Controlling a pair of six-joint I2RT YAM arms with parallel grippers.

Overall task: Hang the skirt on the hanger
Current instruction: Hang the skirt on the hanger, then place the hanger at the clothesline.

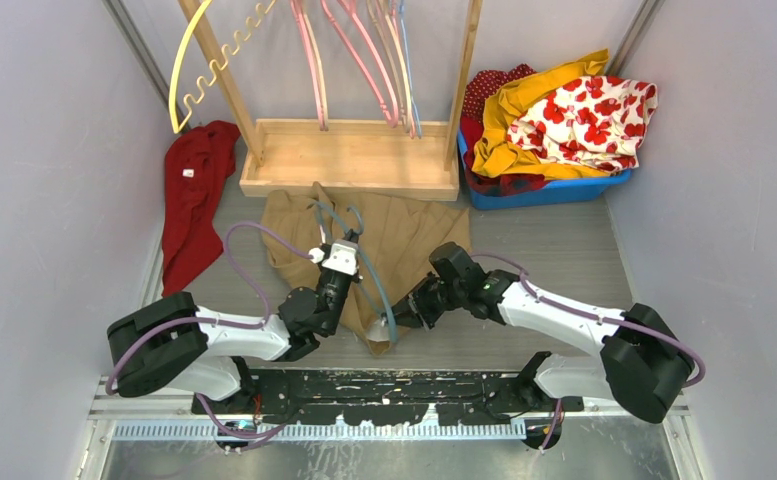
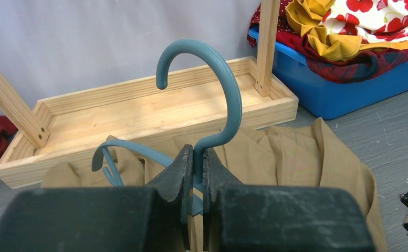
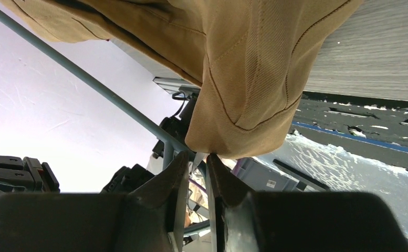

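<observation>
Your left end effector [image 2: 197,152] is pressed together on the neck of the teal plastic hanger [image 2: 232,89], just under the hook. The hook stands upright above the fingers, its open tip curling over to 9 o'clock in the left wrist view. Your right end effector [image 3: 197,157] is pinched nearly shut on a pointed corner of the tan cotton skirt [image 3: 243,68], which hangs above the fingers. One teal hanger bar passes just beside that corner.

The skirt is plain tan twill with stitched seams and soft folds. From above, most of it lies spread on the grey counter [image 1: 564,250] between the two arms. A narrow fold trails toward 6 o'clock, so its long axis runs roughly 12 to 6. The hanger lies over it on about the same line, hook toward 12 o'clock.

At 12 o'clock of the skirt, touching its far edge, sits the pale wooden rack base [image 1: 349,160].
</observation>
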